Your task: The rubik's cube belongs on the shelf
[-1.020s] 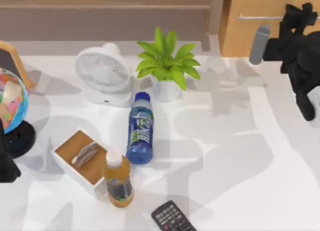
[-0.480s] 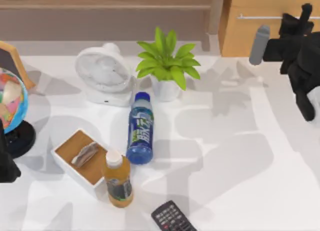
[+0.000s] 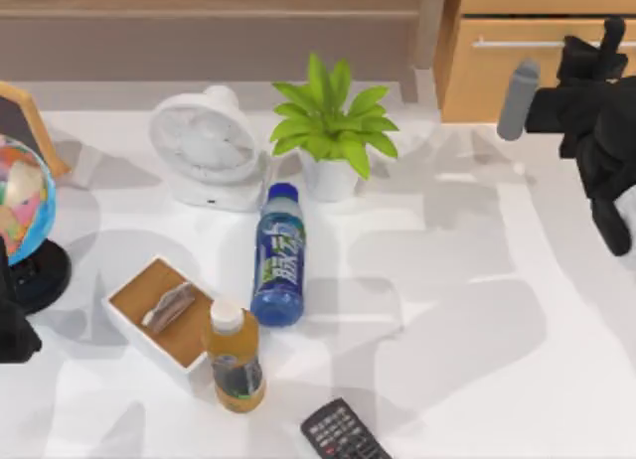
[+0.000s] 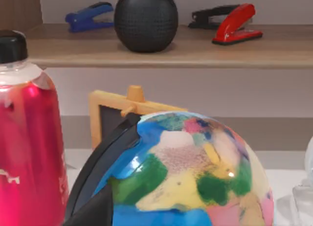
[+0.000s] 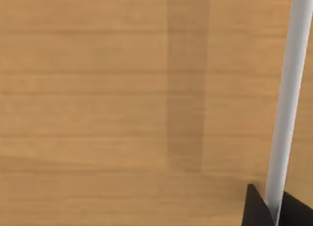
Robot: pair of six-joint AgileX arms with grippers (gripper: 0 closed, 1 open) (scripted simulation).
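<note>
The rubik's cube is out of view. The shelf (image 3: pixel 209 0) is a long light-brown ledge with a greyish front along the back of the table, and it appears again in the left wrist view (image 4: pixel 205 47). My right gripper (image 3: pixel 604 40) is at the back right, against the orange-tan drawer (image 3: pixel 497 76), shut on its silver bar handle (image 3: pixel 517 43). In the right wrist view the handle (image 5: pixel 288 99) runs between my black fingertips (image 5: pixel 253 209) in front of the wooden drawer face (image 5: pixel 122 89). My left arm (image 3: pixel 12 325) is parked at the left edge.
A white fan (image 3: pixel 206 141), a potted plant (image 3: pixel 331 121), a lying blue bottle (image 3: pixel 279 255), an upright orange bottle (image 3: pixel 234 360), a white box (image 3: pixel 159 310), a remote (image 3: pixel 343 434) and a globe (image 3: pixel 20 206) occupy the table. Staplers (image 4: pixel 234 25) and a black speaker (image 4: pixel 145 20) sit on the shelf.
The drawer front and its handle have slid out toward the table's front, with my right gripper moving along with them. The left arm has not moved.
</note>
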